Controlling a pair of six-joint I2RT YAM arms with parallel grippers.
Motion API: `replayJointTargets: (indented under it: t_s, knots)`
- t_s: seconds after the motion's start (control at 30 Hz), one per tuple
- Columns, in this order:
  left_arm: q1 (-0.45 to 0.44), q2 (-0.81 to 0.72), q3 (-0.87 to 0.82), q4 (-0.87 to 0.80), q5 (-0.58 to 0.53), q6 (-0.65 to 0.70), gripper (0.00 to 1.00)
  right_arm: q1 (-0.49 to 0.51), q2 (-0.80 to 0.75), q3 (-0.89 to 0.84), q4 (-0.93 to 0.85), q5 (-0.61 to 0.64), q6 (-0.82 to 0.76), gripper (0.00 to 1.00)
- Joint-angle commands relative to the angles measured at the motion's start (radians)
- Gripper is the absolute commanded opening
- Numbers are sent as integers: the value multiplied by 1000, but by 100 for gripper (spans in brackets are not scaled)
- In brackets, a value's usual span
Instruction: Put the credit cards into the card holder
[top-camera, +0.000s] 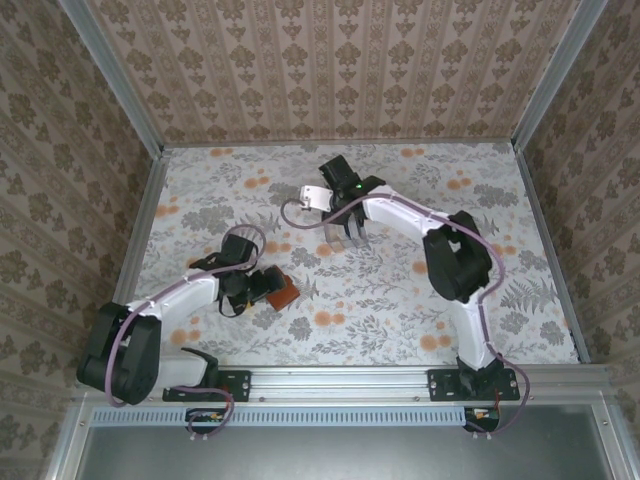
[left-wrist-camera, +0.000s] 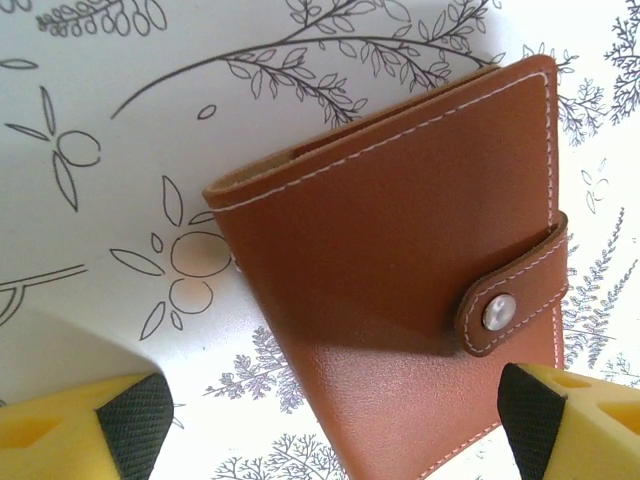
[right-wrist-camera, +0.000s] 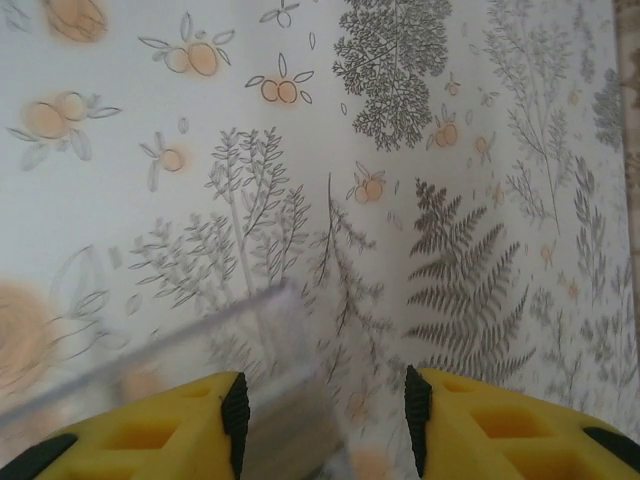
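Observation:
The card holder (left-wrist-camera: 400, 250), a reddish-brown leather wallet shut by a snap strap, lies flat on the floral table; it also shows at the left (top-camera: 284, 293). My left gripper (left-wrist-camera: 335, 405) is open just over its near corner, with the left pad off the leather and the right pad at its strap edge. In the top view that gripper (top-camera: 263, 285) sits right beside the wallet. My right gripper (right-wrist-camera: 325, 400) is open, and the blurred corner of a clear plastic tray (right-wrist-camera: 210, 350) sits by its left finger. The credit cards are hidden from me.
The right arm reaches to mid-table, its gripper (top-camera: 350, 236) pointing down over the tray. Patterned walls close in the table on three sides, and a metal rail (top-camera: 340, 380) runs along the near edge.

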Motion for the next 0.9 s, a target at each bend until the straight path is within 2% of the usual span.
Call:
replayJointTargets:
  t_s: [0.0, 0.03, 0.13, 0.27, 0.33, 0.43, 0.47, 0.5, 0.63, 0.73, 0.87]
  knots:
    - [-21, 63, 4, 42, 40, -10, 88, 4, -202, -101, 114, -55, 154, 50]
    - [-21, 67, 8, 42, 34, -8, 86, 6, -243, -134, 122, -67, 192, 50]
    - [-21, 111, 46, 49, 59, 46, 72, 13, -384, -273, 169, -113, 352, 50]
    - [-22, 162, 93, 15, 24, 74, 53, 36, -555, -488, 291, -162, 660, 51]
    - [-21, 173, 93, 31, 16, 73, 47, 37, -633, -599, 349, -176, 835, 51]
    - [-21, 213, 117, 28, 22, 113, 38, 40, -749, -776, 457, -208, 966, 53]
    - [-21, 227, 125, 35, 28, 127, 37, 41, -773, -825, 482, -221, 1006, 54]
    - [-58, 238, 133, 46, 37, 141, 35, 41, -795, -855, 490, -247, 1038, 54]
    - [-131, 307, 208, 55, 81, 221, 31, 41, -837, -925, 430, -318, 1140, 56]
    - [-196, 342, 265, 44, 110, 259, 31, 41, -835, -951, 351, -299, 1217, 56]
    - [-233, 368, 257, 144, 213, 231, 31, 40, -796, -993, 314, -265, 1335, 54]
